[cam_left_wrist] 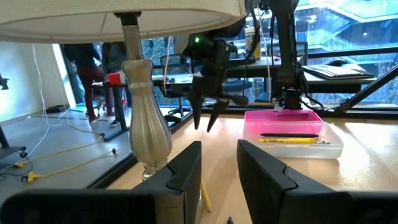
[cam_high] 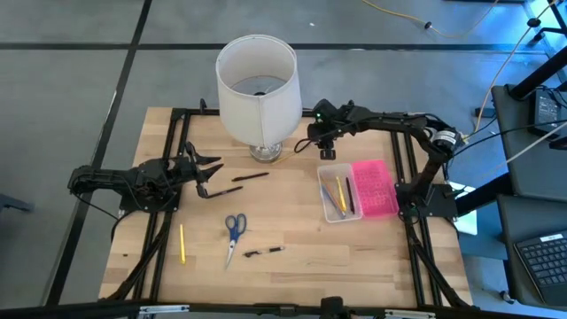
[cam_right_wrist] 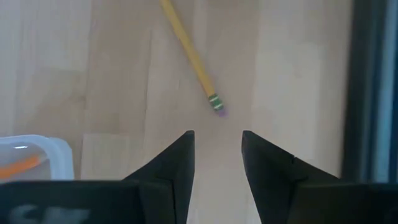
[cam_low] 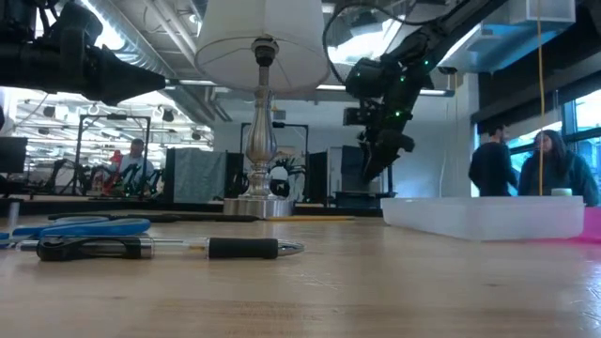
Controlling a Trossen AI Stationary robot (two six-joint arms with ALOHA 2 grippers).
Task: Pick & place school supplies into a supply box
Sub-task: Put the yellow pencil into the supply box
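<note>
One pair of scissors (cam_high: 234, 228), two loose yellow pencils (cam_high: 182, 243) and two dark pens (cam_high: 264, 252) lay on the table (cam_high: 292, 266); both the left gripper (cam_high: 210, 175) and the right gripper (cam_high: 326, 149) stood released, grasping nothing

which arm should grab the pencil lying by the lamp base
Probably the right. The right gripper hangs open just above the table near the lamp, and its wrist view shows the yellow pencil lying just ahead of its fingers. The left gripper is farther off, by a dark pen.
</note>
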